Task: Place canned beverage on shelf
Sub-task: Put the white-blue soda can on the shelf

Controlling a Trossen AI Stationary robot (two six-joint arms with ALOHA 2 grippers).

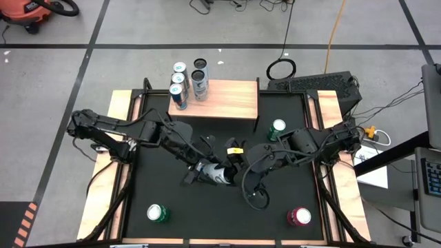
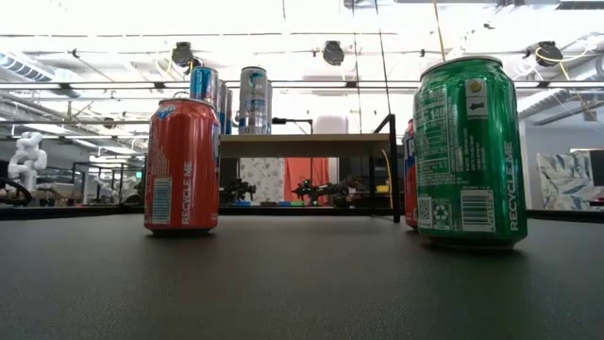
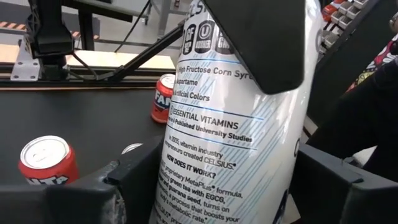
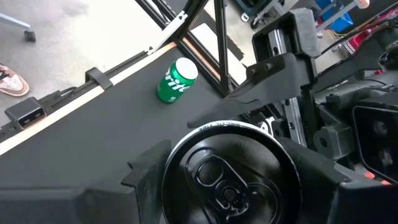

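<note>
Right now, mid-bench (image 1: pixel 158 172), both arms meet over one tall white can (image 1: pixel 215 173). The right hand (image 1: pixel 233 173) sits clamped around its top end; the left hand (image 1: pixel 200 171) straddles its body, though I cannot tell if it's gripping. The shelf (image 1: pixel 231 96) already carries five cans (image 1: pixel 187 79), well away. If one lets go early, the can could drop and roll.
</note>
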